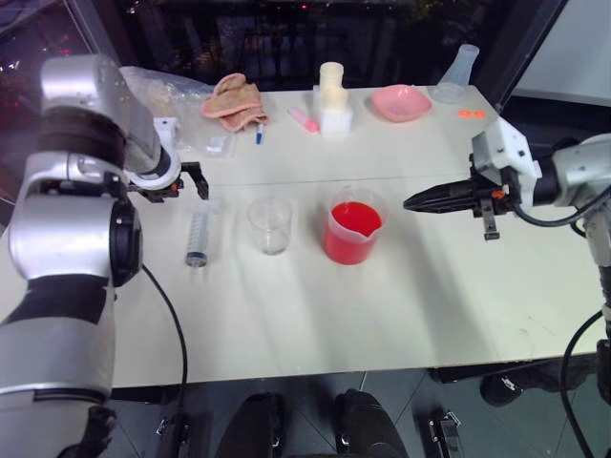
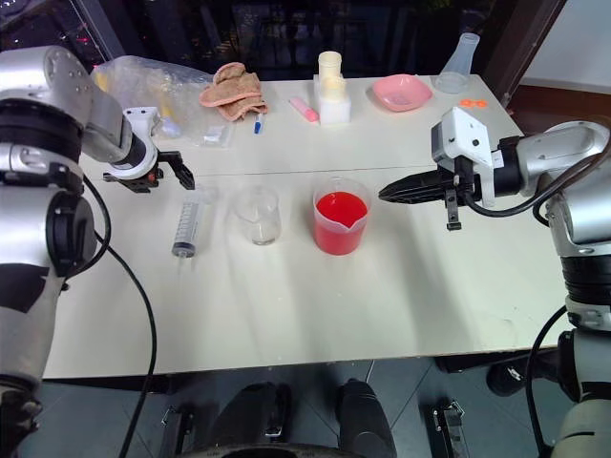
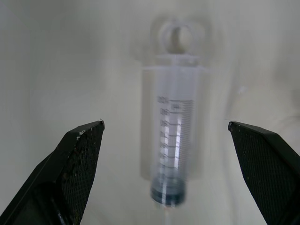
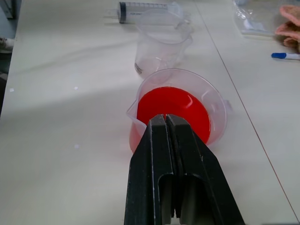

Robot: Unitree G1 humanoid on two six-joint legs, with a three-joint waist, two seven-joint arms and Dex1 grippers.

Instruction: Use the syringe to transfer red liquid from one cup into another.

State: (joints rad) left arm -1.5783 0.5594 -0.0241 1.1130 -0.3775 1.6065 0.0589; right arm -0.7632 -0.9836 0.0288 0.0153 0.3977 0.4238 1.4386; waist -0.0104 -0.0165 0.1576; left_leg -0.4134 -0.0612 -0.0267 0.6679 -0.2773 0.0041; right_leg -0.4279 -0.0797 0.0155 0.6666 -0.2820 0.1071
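Three clear vessels line the middle of the white table (image 1: 286,324), and some detail is hard to read: the syringe's (image 1: 199,236) nozzle blurs away in the left wrist view, and the contents of the crumpled plastic bag (image 2: 153,81) at the far left cannot be made out. Furthest left of the three, the syringe lies flat on the table, its dark plunger seal toward the near edge and no red visible in its barrel. Just right of it stands the smaller cup (image 1: 269,224), upright and looking empty. Right again is the spouted beaker (image 1: 353,229), upright and roughly half full of red liquid (image 1: 355,219). The left gripper (image 1: 178,177) hangs above the far end of the syringe, tilted steeply down, fingers (image 3: 77,164) spread wide with the syringe lying between and below them, untouched. The right gripper (image 1: 412,202) hovers right of the beaker, pointing left toward it, its fingers pressed together on nothing.
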